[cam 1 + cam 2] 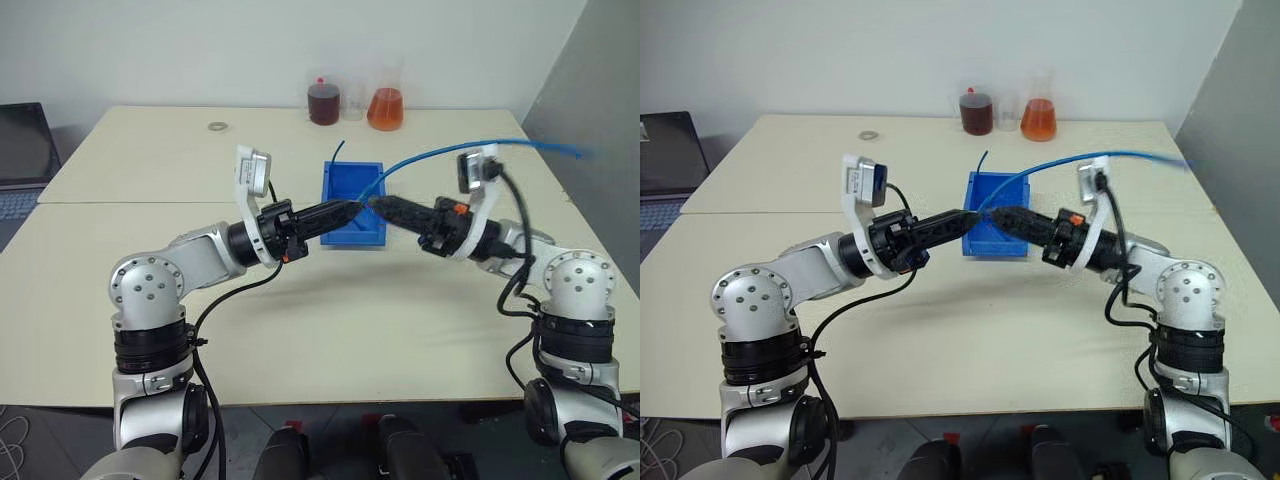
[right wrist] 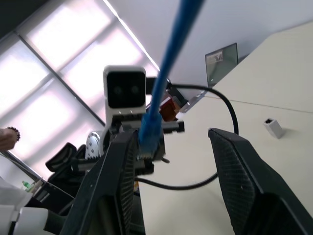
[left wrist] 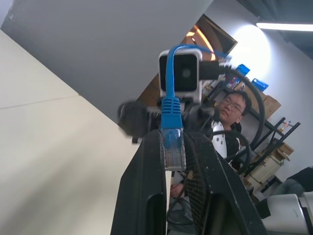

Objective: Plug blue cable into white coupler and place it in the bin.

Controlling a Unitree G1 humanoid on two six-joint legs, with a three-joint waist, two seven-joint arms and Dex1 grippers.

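Blue cable (image 3: 172,142) plug is clamped in the left hand (image 1: 350,211); the right hand (image 1: 378,205), fingers apart, faces it at three o'clock.

A lab: flasks (image 1: 385,108) of coloured liquid stand on the table (image 1: 150,160).

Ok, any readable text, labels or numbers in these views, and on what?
None can be read.
The flask and jar at the table's far edge show no legible marking.
The bin, blue cable and white coupler carry no visible print.
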